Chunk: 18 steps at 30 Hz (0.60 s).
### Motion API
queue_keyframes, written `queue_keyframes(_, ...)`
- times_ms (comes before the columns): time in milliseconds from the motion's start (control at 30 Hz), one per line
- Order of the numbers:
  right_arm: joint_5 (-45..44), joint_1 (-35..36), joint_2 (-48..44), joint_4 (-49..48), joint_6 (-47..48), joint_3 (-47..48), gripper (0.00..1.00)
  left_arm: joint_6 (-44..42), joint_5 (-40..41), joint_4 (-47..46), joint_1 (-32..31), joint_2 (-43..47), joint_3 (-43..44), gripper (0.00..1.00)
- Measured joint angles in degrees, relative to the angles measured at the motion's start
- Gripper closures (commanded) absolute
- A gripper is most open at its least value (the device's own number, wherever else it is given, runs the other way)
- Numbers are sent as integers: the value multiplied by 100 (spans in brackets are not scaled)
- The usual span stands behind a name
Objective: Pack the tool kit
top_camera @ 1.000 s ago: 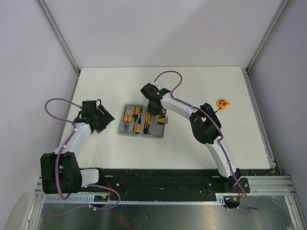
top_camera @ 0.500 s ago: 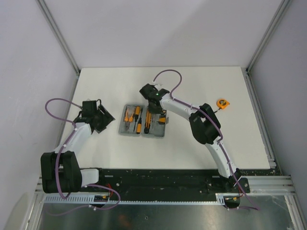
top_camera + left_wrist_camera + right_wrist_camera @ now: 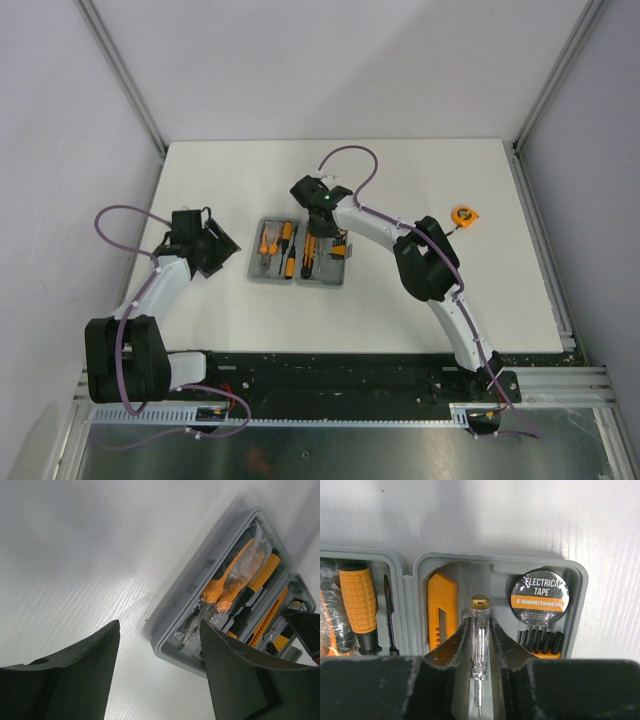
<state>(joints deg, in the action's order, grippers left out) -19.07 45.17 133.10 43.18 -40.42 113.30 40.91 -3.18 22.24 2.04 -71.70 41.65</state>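
Centrally on tabletop (image 3: pixel 200 180), open grey tool kit (image 3: pixel 297 252). Over right half, right gripper (image 3: pixel 480 645) clamped on clear tester screwdriver (image 3: pixel 479 625): likely light, stiff, slippery, brittle; best pinched mid-shaft. At nine o'clock, left gripper (image 3: pixel 159 630) open. Tape measure (image 3: pixel 463 215) at three o'clock.

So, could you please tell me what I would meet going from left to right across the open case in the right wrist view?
orange-handled screwdriver → orange knife → clear tester screwdriver → electrical tape roll
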Motion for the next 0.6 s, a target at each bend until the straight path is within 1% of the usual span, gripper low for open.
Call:
queue_keyframes(33,0,0,0,0,0,0,73,0,0,0,0,2,0,30)
queue_keyframes(133,4,-2,0,0,0,0,56,-2,-2,0,0,2,0,30)
queue_keyframes(200,11,0,0,-13,24,2,50,-2,-7,0,0,2,0,30)
queue_keyframes(267,33,11,-4,-48,66,2,48,-2,-15,0,0,11,0,30)
queue_keyframes(333,52,22,-33,-122,133,-37,53,-2,-26,0,0,24,0,30)
queue_keyframes(433,114,37,-140,-219,214,-212,69,-4,-50,0,0,55,2,30)
queue_keyframes(467,140,37,-170,-232,251,-251,73,-11,-55,0,0,66,2,30)
queue_keyframes(600,240,37,-229,-247,341,-306,80,-57,-109,-2,-17,131,2,30)
